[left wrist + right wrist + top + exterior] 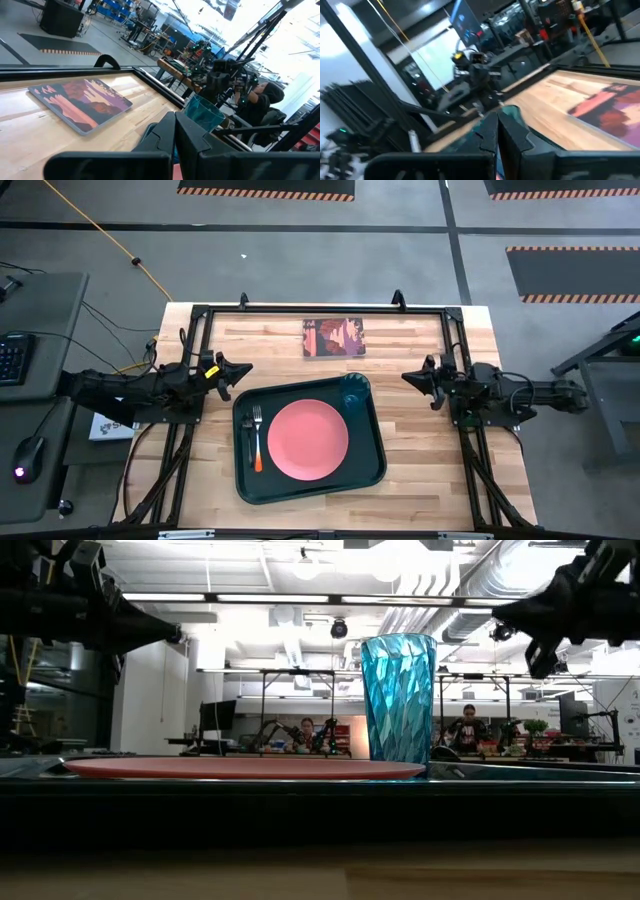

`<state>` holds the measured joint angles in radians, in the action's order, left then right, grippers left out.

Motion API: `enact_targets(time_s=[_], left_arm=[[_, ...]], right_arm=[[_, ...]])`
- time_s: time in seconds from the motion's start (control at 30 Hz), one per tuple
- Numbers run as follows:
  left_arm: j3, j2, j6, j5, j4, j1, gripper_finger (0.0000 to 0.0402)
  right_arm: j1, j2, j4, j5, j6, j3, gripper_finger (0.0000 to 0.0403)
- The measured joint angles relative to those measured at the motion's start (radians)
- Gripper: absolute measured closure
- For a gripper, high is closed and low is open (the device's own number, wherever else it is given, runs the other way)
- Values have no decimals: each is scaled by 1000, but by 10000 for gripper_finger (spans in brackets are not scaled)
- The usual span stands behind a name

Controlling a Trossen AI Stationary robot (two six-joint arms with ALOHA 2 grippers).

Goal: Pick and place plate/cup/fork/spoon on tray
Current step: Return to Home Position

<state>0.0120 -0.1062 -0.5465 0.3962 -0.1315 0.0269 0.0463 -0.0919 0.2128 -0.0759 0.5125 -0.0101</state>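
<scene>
Overhead, the tray [372,465], a dark green rectangle with rounded corners and a raised rim, lay at the lower centre of the frame on the pale wood-grain table [420,490]. The plate [308,439], flat, round and pink, occupied the tray's middle. The fork [257,439], with silver tines and an orange-red handle, lay lengthwise along the tray's left side, just beside the plate. A slim metal piece sat immediately left of the fork; whether it was the spoon could not be determined. The cup [354,393], a translucent teal tumbler, stood upright in the tray's upper right corner; in the low view its faceted wall [398,697] rose right of centre, taller than wide.

A rectangular maroon picture card [334,337] rested flat on the table above the tray, apart from it.

The left gripper [240,368] hovered at the left of the frame, beside the tray's upper left corner, its fingers [159,137] pressed together with nothing between them. The right gripper [408,377] hovered at the right, beside the cup's corner, its jaws likewise closed and empty.
</scene>
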Motion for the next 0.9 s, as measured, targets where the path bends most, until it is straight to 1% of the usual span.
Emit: enact_targets(time_s=[0.1, 0.17, 0.23, 0.27, 0.5, 0.9], left_arm=[[0, 0, 0, 0, 0, 0, 401], [0, 0, 0, 0, 0, 0, 401], [0, 0, 0, 0, 0, 0, 401], [0, 0, 0, -1, 0, 0, 401], [1, 0, 0, -2, 0, 0, 401], [1, 0, 0, -1, 0, 0, 401]], right_arm=[[0, 32, -79, -41, -68, 0, 403], [0, 44, -115, -86, -106, 0, 403], [0, 47, -162, -129, -110, 0, 403], [0, 43, -167, -133, -112, 0, 403], [0, 8, -171, -108, -64, 0, 403], [0, 7, -171, -108, -68, 0, 403]])
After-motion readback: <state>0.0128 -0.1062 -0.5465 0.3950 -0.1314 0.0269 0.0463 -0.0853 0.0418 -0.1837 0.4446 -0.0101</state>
